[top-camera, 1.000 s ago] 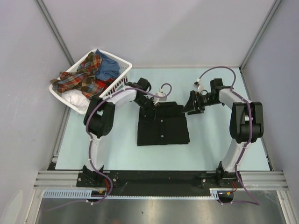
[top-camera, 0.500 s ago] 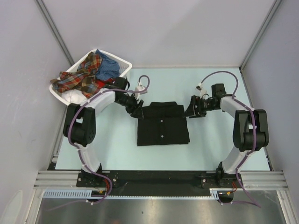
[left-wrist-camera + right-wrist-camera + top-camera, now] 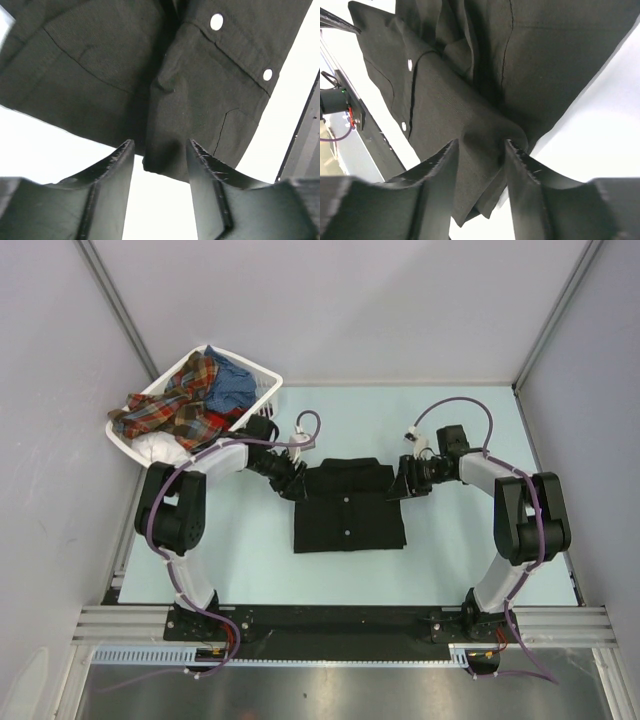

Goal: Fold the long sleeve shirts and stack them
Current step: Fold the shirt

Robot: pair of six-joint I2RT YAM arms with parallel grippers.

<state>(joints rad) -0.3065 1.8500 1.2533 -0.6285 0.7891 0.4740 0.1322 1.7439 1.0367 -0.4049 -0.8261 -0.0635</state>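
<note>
Right wrist: black shirt (image 3: 470,125) edge between jaws

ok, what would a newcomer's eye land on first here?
The black shirt, folded into a neat rectangle at centre, with the left claw and right claw at its side edges. Then the white basket at far left, heaped with plaid cloth and blue cloth.

Top cam overhead, wide; L/R wrist cams close-up, shared black shirt (image 3: 348,505), opposite sides
</note>
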